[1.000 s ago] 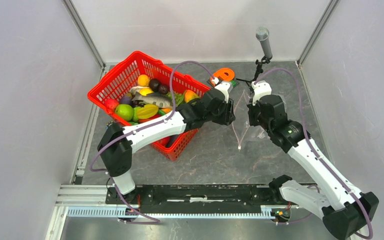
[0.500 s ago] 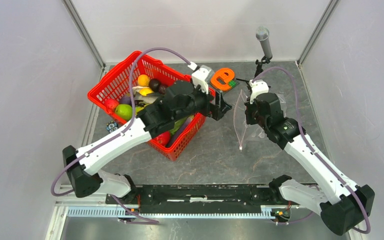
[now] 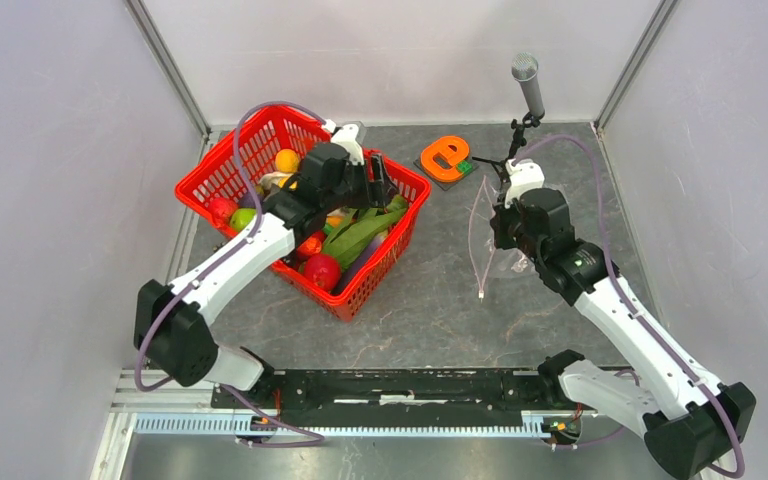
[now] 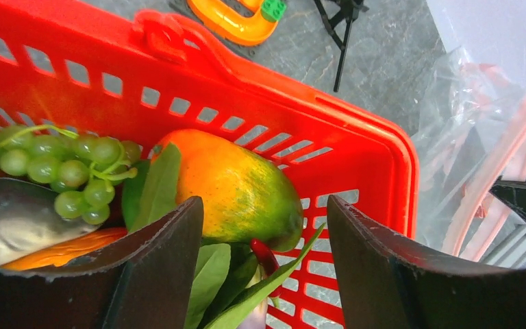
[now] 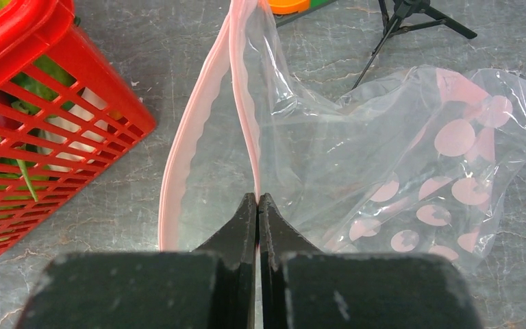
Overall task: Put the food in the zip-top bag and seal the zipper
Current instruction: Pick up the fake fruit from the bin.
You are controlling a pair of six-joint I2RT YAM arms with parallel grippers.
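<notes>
The food lies piled in a red basket (image 3: 222,160). My left gripper (image 3: 376,186) hangs open over its right end, holding nothing. In the left wrist view, that gripper (image 4: 264,205) frames an orange-green mango (image 4: 236,188), floppy green leaves (image 4: 209,281) and a red chili (image 4: 266,257); green grapes (image 4: 68,171) lie to the left. My right gripper (image 5: 257,200) is shut on one lip of the zipper (image 5: 246,130), holding up the zip-top bag (image 5: 397,151), clear with pink dots. The other zipper lip (image 5: 178,157) bows away, so the mouth gapes. From above, the bag (image 3: 482,240) hangs beside the right gripper (image 3: 501,226).
An orange letter-shaped toy (image 3: 446,157) lies behind the bag. A microphone on a small tripod (image 3: 528,85) stands at the back right. The basket wall (image 5: 75,89) is close to the bag's left. Grey walls enclose the table.
My left arm has swung left, away from the bag and back over the basket, with its jaws open. The right gripper has kept hold of the bag, almost still.
</notes>
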